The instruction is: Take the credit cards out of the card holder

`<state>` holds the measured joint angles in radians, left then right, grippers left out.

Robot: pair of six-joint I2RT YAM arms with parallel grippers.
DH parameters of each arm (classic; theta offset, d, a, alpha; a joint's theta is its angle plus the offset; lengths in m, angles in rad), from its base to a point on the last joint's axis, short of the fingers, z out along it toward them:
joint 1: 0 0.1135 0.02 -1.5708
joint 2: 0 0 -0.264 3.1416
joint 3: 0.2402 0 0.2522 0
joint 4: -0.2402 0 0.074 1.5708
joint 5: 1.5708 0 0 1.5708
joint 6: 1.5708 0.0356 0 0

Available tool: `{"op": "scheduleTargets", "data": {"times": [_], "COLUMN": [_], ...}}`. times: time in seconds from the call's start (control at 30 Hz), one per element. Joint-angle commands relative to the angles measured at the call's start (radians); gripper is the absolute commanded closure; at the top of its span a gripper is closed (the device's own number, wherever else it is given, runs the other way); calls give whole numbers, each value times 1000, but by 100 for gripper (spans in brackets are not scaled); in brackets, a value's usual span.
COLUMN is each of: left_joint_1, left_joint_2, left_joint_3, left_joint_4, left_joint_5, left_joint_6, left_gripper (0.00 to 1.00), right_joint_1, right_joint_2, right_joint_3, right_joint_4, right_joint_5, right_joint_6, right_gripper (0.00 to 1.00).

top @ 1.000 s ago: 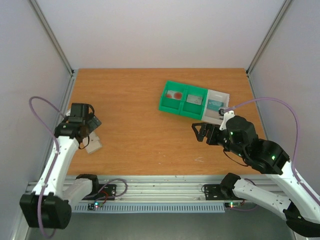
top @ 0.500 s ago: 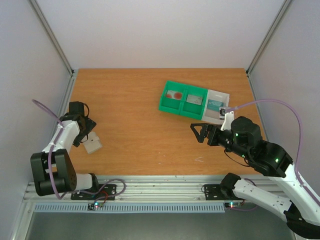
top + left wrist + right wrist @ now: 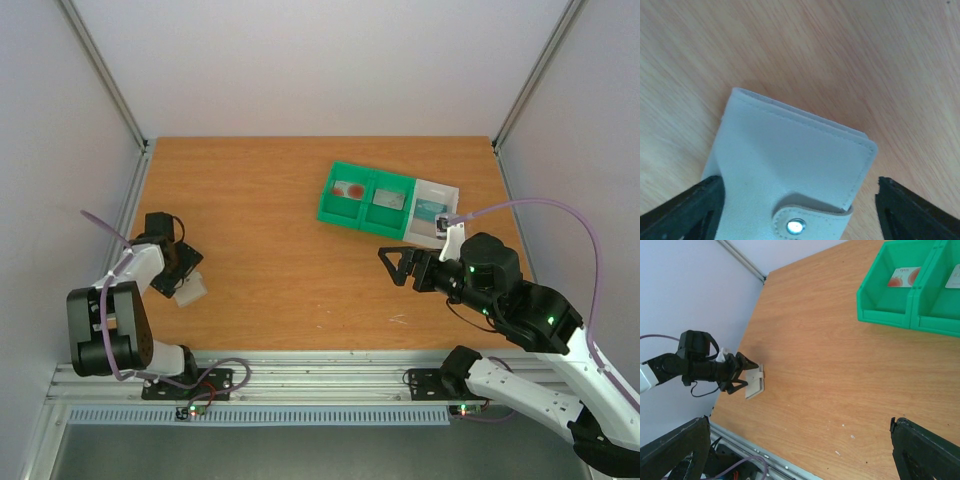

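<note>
From above: the left arm is folded low at the table's left side. The left gripper is angled down at the card holder, a pale flat wallet lying on the wood close to the left edge. Far to the right, a red-marked card and a greyish card each lie in a compartment of the green bin. A teal card lies in the white tray just beside the bin. The right gripper hangs over bare wood near the bin, jaws spread and empty.

Left wrist camera: the holder takes up the lower left and middle of the view. It has stitched edges and its snap tab is buttoned. The two fingers are spread wide at the lower corners and grip nothing; one corner of the holder meets the left-hand finger.

Right wrist camera: both its fingers are wide apart and empty, and the holder lies far across the table.

All three cards appear to be out already. The likely risk is a nudge from the low left finger, which could slide the holder toward the table edge. Whether another card remains inside the buttoned holder cannot be told.
</note>
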<state>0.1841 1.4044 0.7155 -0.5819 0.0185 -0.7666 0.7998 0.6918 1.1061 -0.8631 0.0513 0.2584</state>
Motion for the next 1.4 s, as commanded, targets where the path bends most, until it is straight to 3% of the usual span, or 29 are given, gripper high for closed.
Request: {"op": "scheduleTargets", "data": {"times": [0.0, 0.2, 0.6, 0.83, 1.1, 1.37], "left_joint_1": [-2, -26, -158, -293, -517, -595], "left_joint_2": [8, 20, 80, 128, 122, -70], "left_joint_3": [-52, -78, -30, 2, -36, -75], "left_joint_4": [100, 186, 204, 171, 254, 179], "left_joint_5": [153, 276, 325, 379, 393, 370], "left_joint_6": [16, 26, 100, 101, -6, -27], "left_gripper": [25, 40, 49, 52, 51, 47], "right_joint_1": [9, 9, 9, 9, 9, 9], "right_joint_2": [1, -9, -23, -15, 29, 61], "right_joint_3": [-5, -12, -23, -32, -16, -10], "right_joint_4": [11, -2, -13, -15, -43, -58], "right_joint_5": [-12, -8, 3, 18, 31, 13], "right_joint_6": [14, 27, 39, 51, 44, 40], "right_gripper": [2, 2, 1, 1, 2, 1]}}
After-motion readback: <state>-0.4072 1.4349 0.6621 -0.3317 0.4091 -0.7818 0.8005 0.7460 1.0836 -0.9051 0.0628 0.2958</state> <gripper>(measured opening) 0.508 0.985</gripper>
